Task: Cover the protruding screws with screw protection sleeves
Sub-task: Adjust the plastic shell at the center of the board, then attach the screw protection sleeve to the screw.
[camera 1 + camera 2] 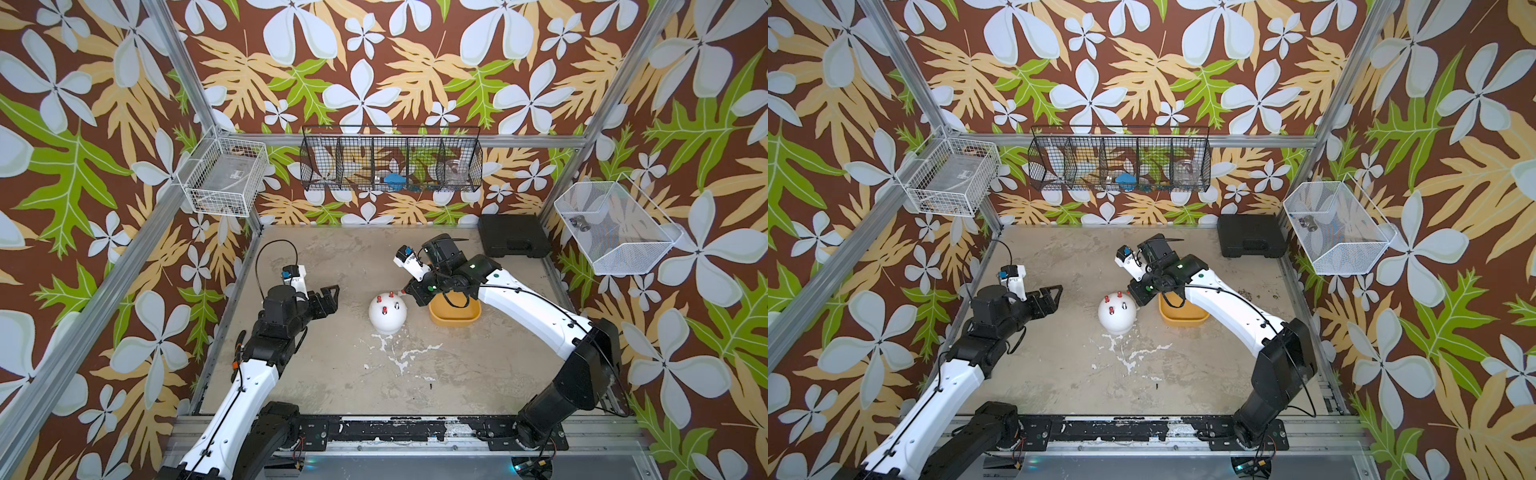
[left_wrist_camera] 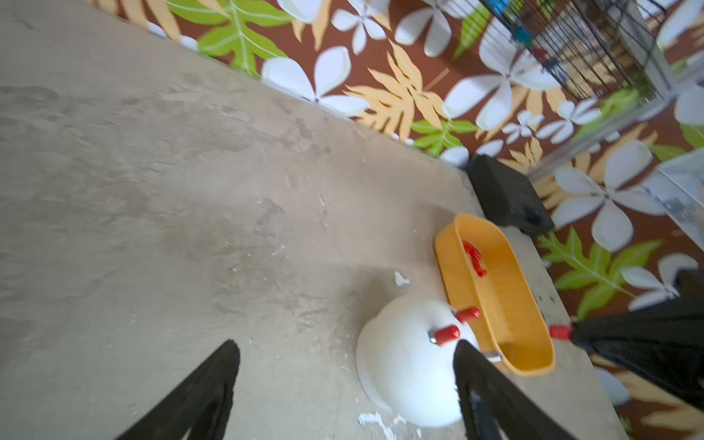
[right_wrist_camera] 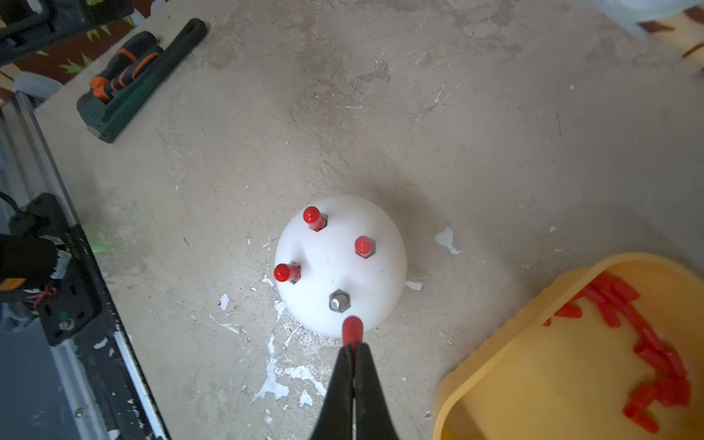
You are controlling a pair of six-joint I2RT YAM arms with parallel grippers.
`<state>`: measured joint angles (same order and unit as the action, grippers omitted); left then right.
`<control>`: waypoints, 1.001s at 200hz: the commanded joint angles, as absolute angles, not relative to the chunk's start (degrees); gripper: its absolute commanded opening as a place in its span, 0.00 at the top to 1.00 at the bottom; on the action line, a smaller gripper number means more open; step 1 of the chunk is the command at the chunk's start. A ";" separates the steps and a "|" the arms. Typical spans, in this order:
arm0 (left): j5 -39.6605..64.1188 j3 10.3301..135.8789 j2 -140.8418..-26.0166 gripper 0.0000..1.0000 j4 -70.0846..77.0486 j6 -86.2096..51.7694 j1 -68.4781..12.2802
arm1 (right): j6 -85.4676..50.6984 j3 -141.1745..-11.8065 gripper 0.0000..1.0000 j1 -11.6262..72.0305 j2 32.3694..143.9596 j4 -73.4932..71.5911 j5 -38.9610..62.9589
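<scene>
**Last bare stud, sleeve pinched at the tip**

I have the right gripper (image 3: 352,344) clamped on one red sleeve (image 3: 352,328), held by its rear end so most of the tube sticks out ahead of the tips. The white dome (image 3: 339,263) sits on the table (image 3: 457,133) just in front of it, with the orange tray (image 3: 476,388) of spare sleeves (image 3: 655,358) close beside. Three studs already wear red caps (image 3: 313,217); the fourth screw (image 3: 338,301), bare and silvery with its nut, is the one nearest my held sleeve, close to it but not yet touching. The sleeve's open mouth I cannot make out, so I cannot tell whether it is truly lined up with the stud

My left gripper (image 2: 343,381) hangs with its jaws wide apart and empty, near the dome on the side away from the tray

I judge the sleeve to be very light, soft plastic that will flex or swivel in a tip pinch; squeezing harder would likely flatten its bore. Holding the closed end seems right, leaving the mouth free. The dome looks light and smooth, so a push along the stud may slide it; I would brace its lower flank, clear of the caps, with the free gripper
</scene>
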<state>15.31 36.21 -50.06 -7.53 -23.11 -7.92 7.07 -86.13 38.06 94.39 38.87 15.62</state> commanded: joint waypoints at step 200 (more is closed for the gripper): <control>20.87 35.51 -50.78 0.17 -9.67 -11.90 -6.50 | 42.57 -112.61 1.00 39.55 113.32 69.00 14.95</control>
